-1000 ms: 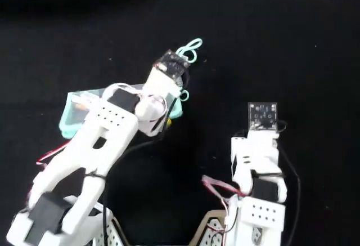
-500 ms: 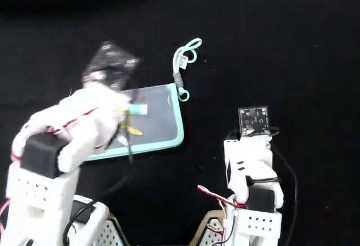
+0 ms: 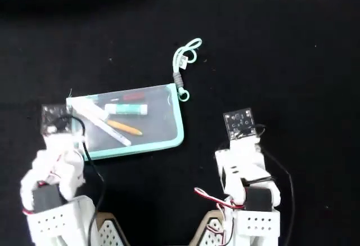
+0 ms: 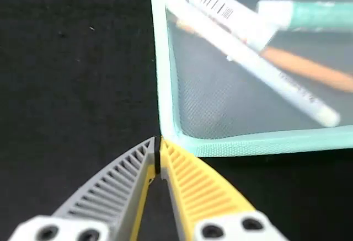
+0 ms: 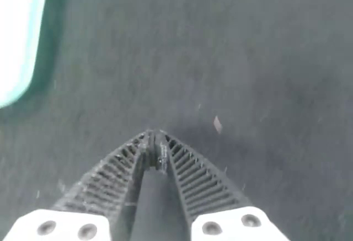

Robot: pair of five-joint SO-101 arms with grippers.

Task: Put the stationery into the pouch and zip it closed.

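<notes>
**Both my grippers closed on nothing, pouch lying left of centre**

My left gripper (image 4: 159, 145) has its grey and yellow fingers pressed together with nothing between them. Their tips sit right at one corner of the clear mesh pouch with mint-green edging (image 4: 231, 97). I cannot tell whether they touch the trim or stop just short of it.

My right gripper (image 5: 153, 139) is also pinched together and empty. It is above the bare black table (image 5: 248, 48), and a rounded corner of the pouch (image 5: 19, 37) lies well apart from it.

In the high view the pouch (image 3: 163, 123) lies flat, left of centre in the frame. My left arm (image 3: 56, 161) is at the lower left, beside the pouch's left end. My right arm (image 3: 244, 167) is at the lower middle, apart from the pouch's right end.

Through the pouch's clear face I see 4 things:
- a long white pen (image 3: 104, 125) lying slantwise
- an orange pencil (image 3: 125, 128) just beside the pen
- a green-and-white glue stick (image 3: 126, 109) above them
- a small red item (image 3: 133, 96) near the upper edge

A looped mint-green cord (image 3: 183, 60) runs up from the pouch's upper right corner.
</notes>
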